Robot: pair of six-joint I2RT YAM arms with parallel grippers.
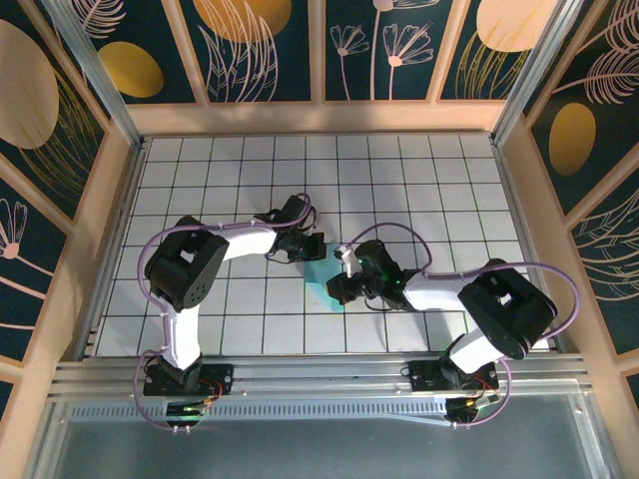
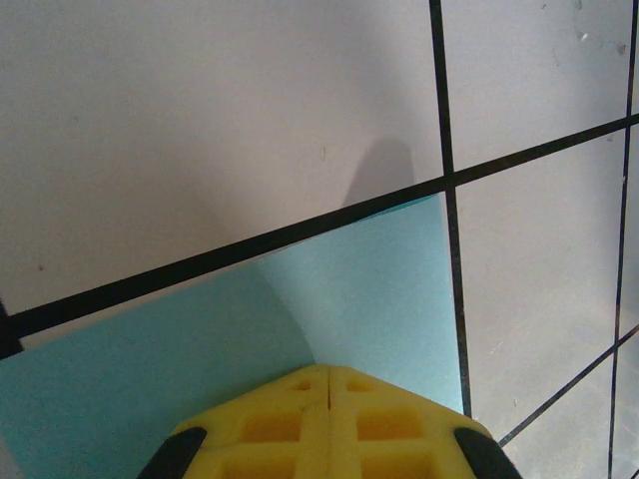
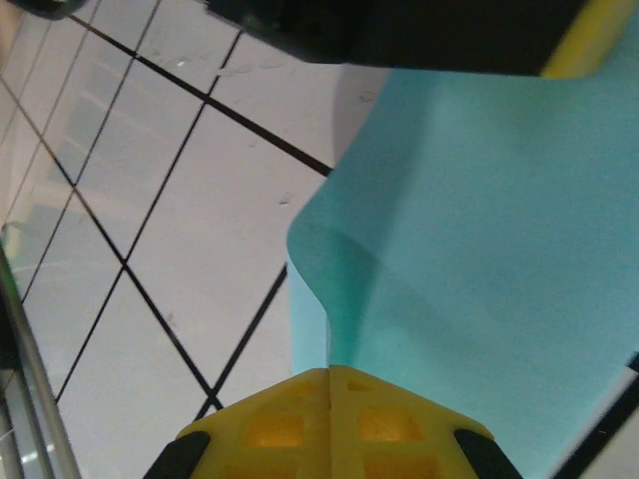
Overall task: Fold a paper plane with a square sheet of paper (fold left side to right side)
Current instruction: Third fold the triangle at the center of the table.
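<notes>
The square sheet of paper (image 1: 322, 271) lies partly folded as a light teal strip between my two grippers at mid-table. My left gripper (image 1: 308, 247) is at its far end. In the left wrist view the yellow fingers (image 2: 327, 371) are shut, and a bend in the paper (image 2: 379, 289) runs straight into their seam. My right gripper (image 1: 344, 289) is at the near end. Its fingers (image 3: 329, 371) are shut on a curled-up edge of the paper (image 3: 479, 230). The left gripper's dark body (image 3: 419, 30) shows beyond the sheet.
The floor is white tile with black grid lines (image 2: 444, 100), walled by wooden panels (image 1: 100, 210) on the left, right and back. A metal rail (image 1: 319, 371) runs along the near edge by the arm bases. Open tiles lie all round the paper.
</notes>
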